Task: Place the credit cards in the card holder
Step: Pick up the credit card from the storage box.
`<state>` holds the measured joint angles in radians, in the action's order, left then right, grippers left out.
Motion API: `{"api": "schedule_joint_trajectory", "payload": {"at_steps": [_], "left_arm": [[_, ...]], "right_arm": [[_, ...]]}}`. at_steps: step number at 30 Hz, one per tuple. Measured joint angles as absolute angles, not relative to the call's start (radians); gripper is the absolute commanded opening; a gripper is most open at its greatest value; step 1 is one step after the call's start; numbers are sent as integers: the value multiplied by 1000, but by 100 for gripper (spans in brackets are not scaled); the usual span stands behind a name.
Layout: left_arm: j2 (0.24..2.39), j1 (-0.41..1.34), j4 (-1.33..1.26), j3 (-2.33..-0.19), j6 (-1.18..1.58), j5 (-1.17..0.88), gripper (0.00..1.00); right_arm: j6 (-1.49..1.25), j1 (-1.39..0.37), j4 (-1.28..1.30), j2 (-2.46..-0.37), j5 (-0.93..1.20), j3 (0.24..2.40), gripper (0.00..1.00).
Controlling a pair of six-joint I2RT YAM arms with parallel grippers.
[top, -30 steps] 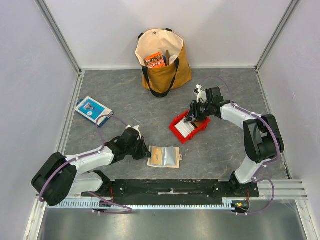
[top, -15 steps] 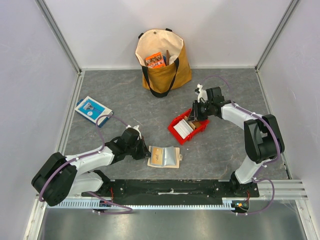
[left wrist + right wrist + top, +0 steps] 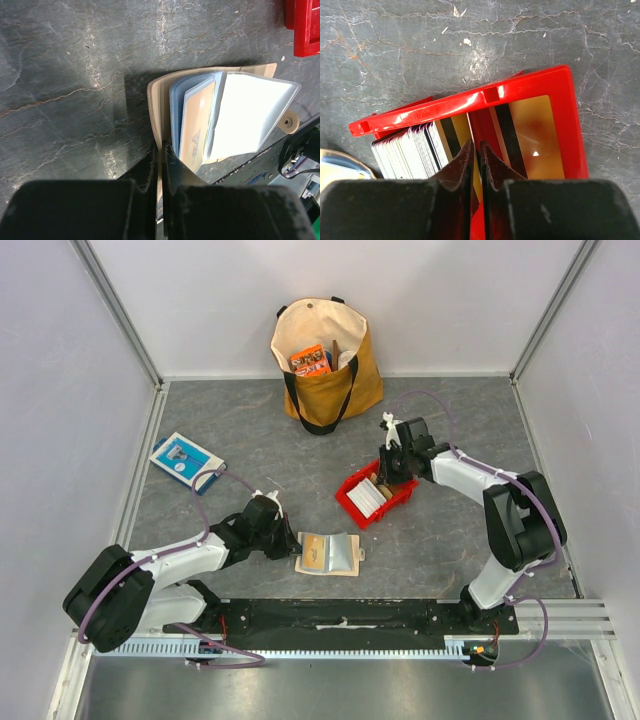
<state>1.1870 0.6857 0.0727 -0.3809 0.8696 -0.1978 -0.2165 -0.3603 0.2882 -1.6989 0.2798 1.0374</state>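
The left gripper [image 3: 160, 148] is pinching the beige leather-like folding card holder's [image 3: 240, 115] left edge, pinning it open for loading. The right gripper [image 3: 476, 146] is seemingly nipping one of the pale plastic credit cards [image 3: 420, 145] standing in the red plastic tray [image 3: 470, 100] at its fingertips.

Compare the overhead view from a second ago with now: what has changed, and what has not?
The right gripper shifted toward the far edge of the red tray and closed on one of the credit cards. The left gripper stays shut on the card holder; nothing else moved.
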Motion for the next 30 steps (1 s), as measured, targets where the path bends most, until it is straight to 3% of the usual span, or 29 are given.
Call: {"api": "schedule_joint_trajectory", "payload": {"at_steps": [7, 12, 23, 30], "left_arm": [[1187, 686, 72, -381, 870, -208, 2], [1186, 686, 72, -381, 870, -212, 2], [1148, 686, 73, -381, 870, -212, 2], [1134, 686, 74, -381, 870, -212, 2]], "right_arm": [[-182, -427, 321, -1694, 163, 1038, 20], [-159, -454, 350, -1694, 106, 1046, 0], [-159, -474, 408, -1542, -46, 1086, 0], [-293, -575, 445, -1391, -269, 1141, 0]]}}
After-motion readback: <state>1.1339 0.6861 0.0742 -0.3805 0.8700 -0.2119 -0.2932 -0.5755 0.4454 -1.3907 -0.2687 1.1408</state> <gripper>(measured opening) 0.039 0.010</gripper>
